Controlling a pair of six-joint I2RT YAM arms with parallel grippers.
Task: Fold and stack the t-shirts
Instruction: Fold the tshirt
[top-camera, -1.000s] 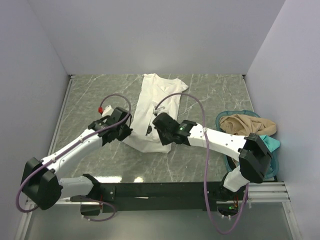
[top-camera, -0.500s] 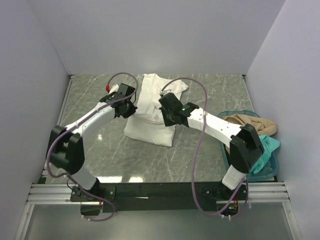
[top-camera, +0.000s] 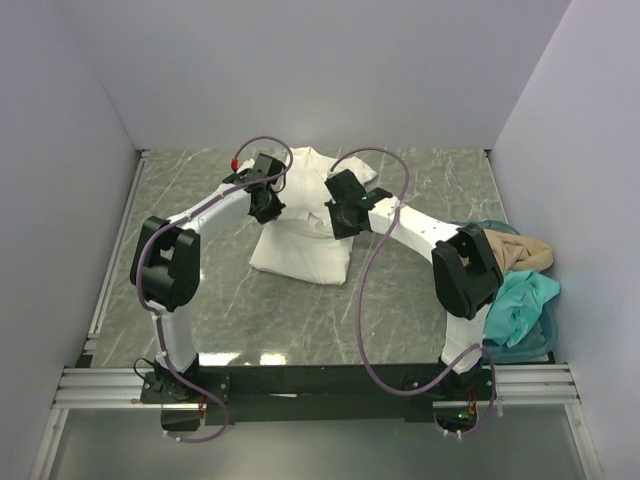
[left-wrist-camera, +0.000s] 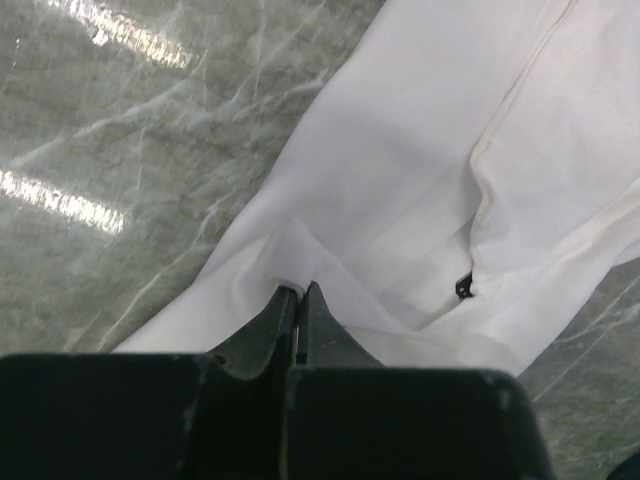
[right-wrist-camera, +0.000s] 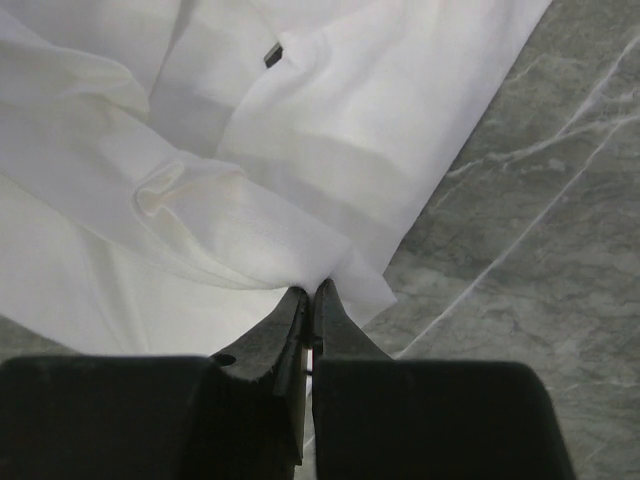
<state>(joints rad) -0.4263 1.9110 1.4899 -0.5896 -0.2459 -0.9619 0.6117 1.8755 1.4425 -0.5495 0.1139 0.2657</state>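
Note:
The white t-shirt lies on the marble table, its near part doubled back toward the far end. My left gripper is shut on a pinch of its cloth at the left edge; the left wrist view shows the cloth gathered at my closed fingertips. My right gripper is shut on the shirt's right edge; the right wrist view shows the fold pinched at my tips. A tan t-shirt and a teal t-shirt lie in the basket at the right.
The teal plastic basket stands at the table's right edge, near the right wall. White walls close in the left, back and right. The black rail with the arm bases runs along the near edge.
Both grippers have moved away from the arm bases toward the far end, carrying the near hem of the white t-shirt over itself. The shirt now looks shorter and doubled.

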